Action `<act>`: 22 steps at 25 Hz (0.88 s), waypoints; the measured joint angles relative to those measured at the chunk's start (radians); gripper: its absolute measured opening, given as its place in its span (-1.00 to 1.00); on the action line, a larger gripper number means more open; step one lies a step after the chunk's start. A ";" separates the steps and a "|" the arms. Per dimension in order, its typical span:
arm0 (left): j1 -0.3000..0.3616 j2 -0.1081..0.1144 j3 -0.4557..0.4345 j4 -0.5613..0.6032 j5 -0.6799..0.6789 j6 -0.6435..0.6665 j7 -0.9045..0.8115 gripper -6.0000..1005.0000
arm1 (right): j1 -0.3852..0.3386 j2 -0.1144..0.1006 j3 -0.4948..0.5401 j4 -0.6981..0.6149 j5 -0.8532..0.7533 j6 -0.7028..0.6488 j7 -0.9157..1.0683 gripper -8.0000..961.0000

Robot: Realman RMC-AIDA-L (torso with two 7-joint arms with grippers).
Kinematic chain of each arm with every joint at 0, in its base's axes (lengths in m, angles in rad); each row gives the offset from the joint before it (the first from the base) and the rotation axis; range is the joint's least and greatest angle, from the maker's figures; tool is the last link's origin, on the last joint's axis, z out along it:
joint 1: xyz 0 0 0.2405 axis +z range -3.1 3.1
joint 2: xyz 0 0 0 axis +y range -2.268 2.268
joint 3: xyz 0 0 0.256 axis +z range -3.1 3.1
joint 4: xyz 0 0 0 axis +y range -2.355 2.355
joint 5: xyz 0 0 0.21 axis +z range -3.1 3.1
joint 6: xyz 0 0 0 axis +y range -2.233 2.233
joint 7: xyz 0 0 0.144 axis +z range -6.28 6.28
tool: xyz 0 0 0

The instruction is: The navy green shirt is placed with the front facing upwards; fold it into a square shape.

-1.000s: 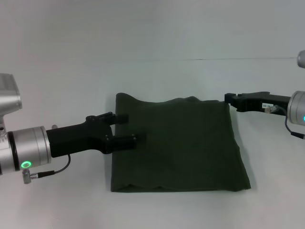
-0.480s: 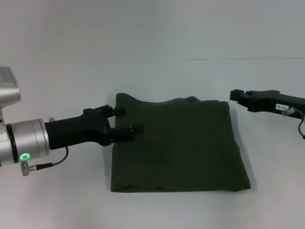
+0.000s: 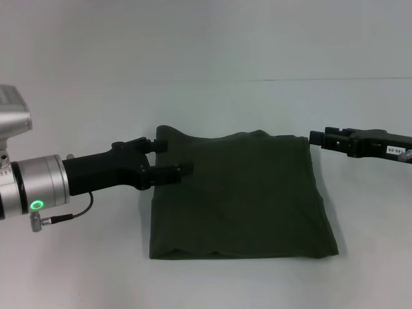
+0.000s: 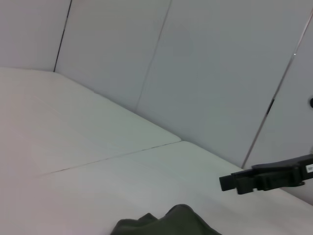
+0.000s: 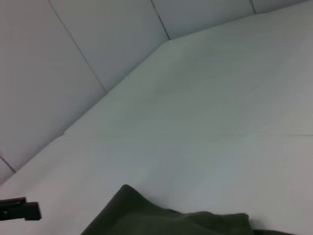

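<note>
Hardly anything here can be read. The only marking is a small white label (image 3: pixel 391 149) stuck on the side of the right gripper (image 3: pixel 313 138), out at about three o'clock from the navy green shirt (image 3: pixel 241 196). It carries a short dark print, but the characters are too small to make out. The same label (image 4: pixel 309 168) shows at the edge of the left wrist view, equally unreadable. The shirt lies folded with plain green cloth upward and shows no lettering. The left gripper (image 3: pixel 174 158), at about nine o'clock, bears no text, only a glowing green ring (image 3: pixel 35 205) farther back on its arm.
</note>
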State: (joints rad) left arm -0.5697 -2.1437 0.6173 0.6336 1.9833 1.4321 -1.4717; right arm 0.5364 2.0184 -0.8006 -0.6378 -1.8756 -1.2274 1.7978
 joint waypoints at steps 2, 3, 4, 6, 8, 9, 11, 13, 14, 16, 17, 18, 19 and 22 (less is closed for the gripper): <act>-0.003 0.000 0.000 0.002 0.000 -0.002 -0.011 0.81 | 0.000 -0.008 0.001 -0.004 0.000 -0.015 0.022 -0.06; -0.005 -0.001 0.000 0.003 0.000 -0.007 -0.019 0.81 | 0.000 -0.014 0.001 -0.005 -0.001 -0.024 0.034 0.10; -0.007 -0.002 0.000 0.003 0.000 -0.017 -0.029 0.81 | 0.000 -0.018 0.000 -0.005 -0.002 -0.030 0.041 0.21; -0.010 -0.003 -0.001 0.004 0.000 -0.048 -0.052 0.81 | 0.002 -0.027 0.001 -0.005 -0.002 -0.045 0.052 0.41; -0.014 -0.004 0.001 0.004 0.000 -0.082 -0.077 0.81 | 0.003 -0.035 0.000 -0.005 -0.003 -0.055 0.072 0.61; -0.016 -0.004 0.002 0.003 0.000 -0.092 -0.083 0.81 | 0.003 -0.038 -0.002 -0.006 -0.003 -0.056 0.078 0.64; -0.019 -0.004 0.002 0.001 0.000 -0.104 -0.091 0.81 | 0.002 -0.045 -0.005 -0.006 -0.003 -0.059 0.093 0.70; -0.023 -0.004 0.001 0.001 0.000 -0.108 -0.097 0.81 | 0.001 -0.051 -0.007 -0.005 -0.003 -0.062 0.100 0.75; -0.024 -0.004 0.001 0.001 0.000 -0.108 -0.100 0.81 | 0.001 -0.052 -0.007 -0.004 -0.003 -0.064 0.101 0.78; -0.027 -0.003 0.004 0.001 0.000 -0.108 -0.110 0.81 | -0.002 -0.052 -0.008 -0.006 -0.004 -0.076 0.098 0.83; -0.027 -0.002 0.004 0.002 0.000 -0.107 -0.113 0.81 | -0.002 -0.052 -0.008 -0.007 -0.004 -0.083 0.095 0.86; -0.027 -0.001 0.003 0.004 0.000 -0.103 -0.115 0.81 | -0.002 -0.052 -0.008 -0.008 -0.004 -0.092 0.089 0.89; -0.027 0.001 0.002 0.006 0.000 -0.099 -0.117 0.81 | -0.003 -0.052 -0.008 -0.009 -0.004 -0.097 0.084 0.92; -0.025 0.010 -0.001 0.009 0.000 -0.086 -0.131 0.81 | -0.004 -0.056 -0.004 -0.009 -0.004 -0.111 0.073 0.91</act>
State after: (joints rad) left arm -0.5944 -2.1334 0.6168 0.6429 1.9833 1.3458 -1.6023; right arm 0.5319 1.9628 -0.8049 -0.6472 -1.8791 -1.3387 1.8711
